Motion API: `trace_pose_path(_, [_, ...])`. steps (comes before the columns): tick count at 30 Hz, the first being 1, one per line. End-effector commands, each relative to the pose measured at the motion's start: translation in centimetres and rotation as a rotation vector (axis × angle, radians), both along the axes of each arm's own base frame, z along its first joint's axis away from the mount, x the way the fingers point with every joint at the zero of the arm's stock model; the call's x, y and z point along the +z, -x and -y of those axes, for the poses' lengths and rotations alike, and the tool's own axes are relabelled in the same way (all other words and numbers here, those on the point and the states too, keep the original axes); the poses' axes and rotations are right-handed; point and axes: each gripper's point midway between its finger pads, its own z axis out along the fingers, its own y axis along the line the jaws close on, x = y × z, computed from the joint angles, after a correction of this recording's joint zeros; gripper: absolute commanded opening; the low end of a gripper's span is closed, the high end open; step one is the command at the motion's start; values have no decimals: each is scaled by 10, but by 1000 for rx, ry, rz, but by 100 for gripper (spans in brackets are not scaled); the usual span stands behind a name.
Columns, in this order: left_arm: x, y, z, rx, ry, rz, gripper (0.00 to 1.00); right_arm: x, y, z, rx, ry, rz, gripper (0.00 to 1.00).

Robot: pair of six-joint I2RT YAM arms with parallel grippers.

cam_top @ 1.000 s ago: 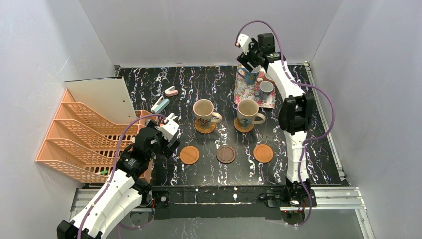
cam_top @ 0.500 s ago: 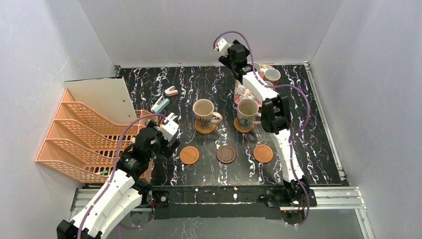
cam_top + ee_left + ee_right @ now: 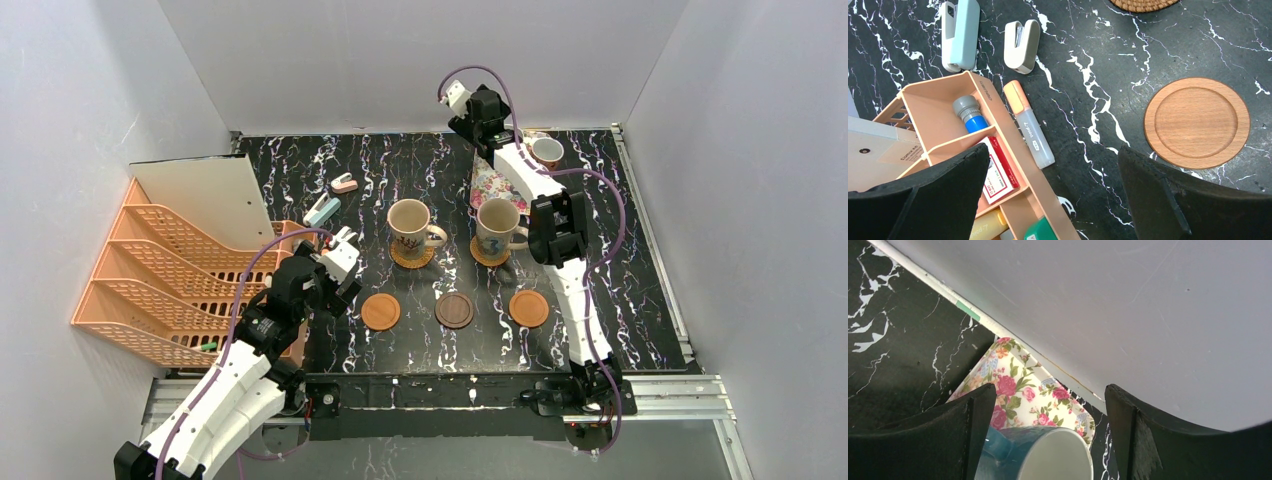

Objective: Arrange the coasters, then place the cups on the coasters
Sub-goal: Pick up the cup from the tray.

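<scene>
Inspector: Table [image 3: 620, 300] first. Any lettering?

Assessor: None on the marbled top, and none legible on the file rack [image 3: 150, 280] at left of the overhead frame. A pale panel [image 3: 878, 150] at lower left of the left wrist view carries small print that seems to begin "Comix". The rest is too small. Print on the marker [image 3: 1029, 127] seems to include "post".

Inspector: Changes?

Assessor: The right arm [image 3: 575, 300] has swung left within the second and now covers part of the floral tray [image 3: 1018, 385]. A reddish cup [image 3: 546, 150] has come into fuller sight right of upper centre. The left arm [image 3: 235, 385] is unmoved.

Inspector: Grippers?

Assessor: Right gripper [image 3: 1050, 392]: fingers spread wide, nothing clamped. The blue cup [image 3: 1033, 455], cut by the bottom edge, sits low in the gap over the tray. Contact with the lower-left finger cannot be told. Left gripper [image 3: 1053, 160]: spread wide, empty, over the rack's edge and the table beside it.

Inspector: Task items?

Assessor: The left beige mug [image 3: 408, 222] stands on the left woven coaster [image 3: 412, 260], the right beige mug [image 3: 497, 224] on the right woven coaster [image 3: 486, 256], mid-frame. Below them, in a row and uncovered, lie the left wooden coaster [image 3: 380, 311], the dark coaster [image 3: 454, 310] and the right wooden coaster [image 3: 528, 308].
</scene>
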Motion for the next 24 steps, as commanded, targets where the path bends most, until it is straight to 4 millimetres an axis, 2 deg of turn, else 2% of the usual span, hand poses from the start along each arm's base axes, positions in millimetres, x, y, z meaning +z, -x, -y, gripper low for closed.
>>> trace_pose_path(1, [-2,0,-3,12,-3,7,98,12,4,4,3,-19,-12,88])
trace_pose_path(3, [-2,0,-3,13,-3,7,98,8,7,8,4,-15,-39,89])
trace_pose_path(15, [-3,-1,-3,15,-7,1,98,16,34,16,32,-5,-150,89])
trace_pose_path(24, [-3,-1,-3,12,-5,1,98,22,45,41,-63,-9,-156,89])
